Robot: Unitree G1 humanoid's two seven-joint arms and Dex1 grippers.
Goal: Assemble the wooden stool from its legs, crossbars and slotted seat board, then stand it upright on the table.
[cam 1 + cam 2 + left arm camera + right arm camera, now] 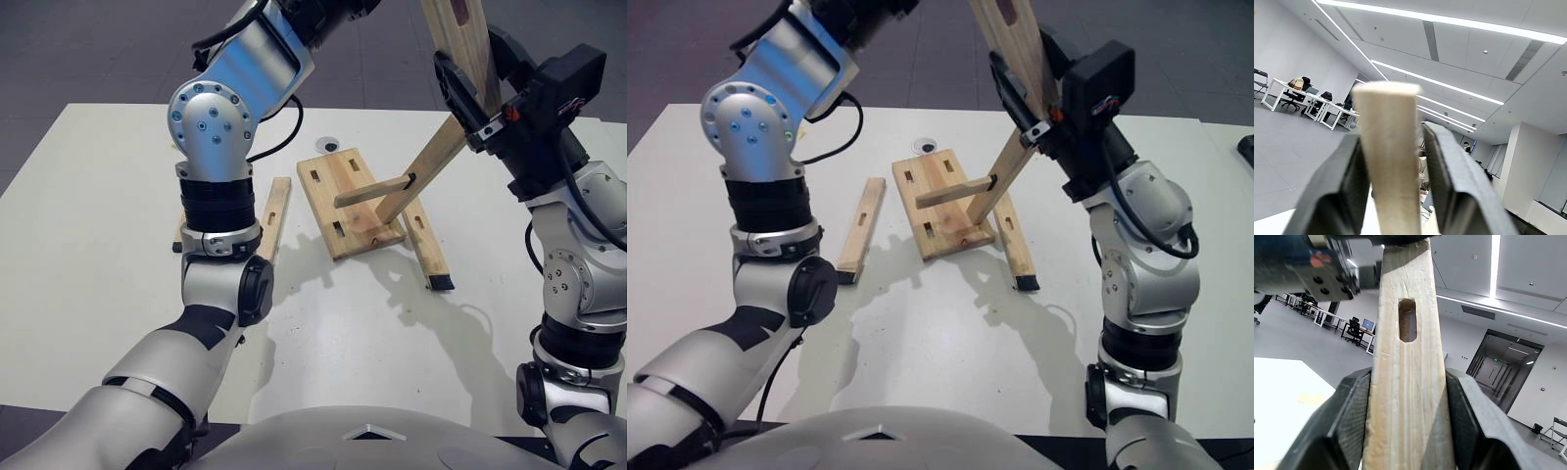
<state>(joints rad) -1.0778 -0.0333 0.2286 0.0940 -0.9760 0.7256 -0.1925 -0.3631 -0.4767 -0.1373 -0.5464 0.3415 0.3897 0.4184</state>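
Seat board [345,201], slotted pale wood, lies flat; right gripper [1409,382] clamps a flat mortised leg [1410,293], left gripper [1392,137] clamps the same leg's square end.

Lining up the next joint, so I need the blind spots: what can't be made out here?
Held leg: upper end cut by top edge, eye views.
Wooden piece in the left jaws: length cut by frame edge, left wrist view.
Tilted leg: top hidden behind right jaws, eye views.
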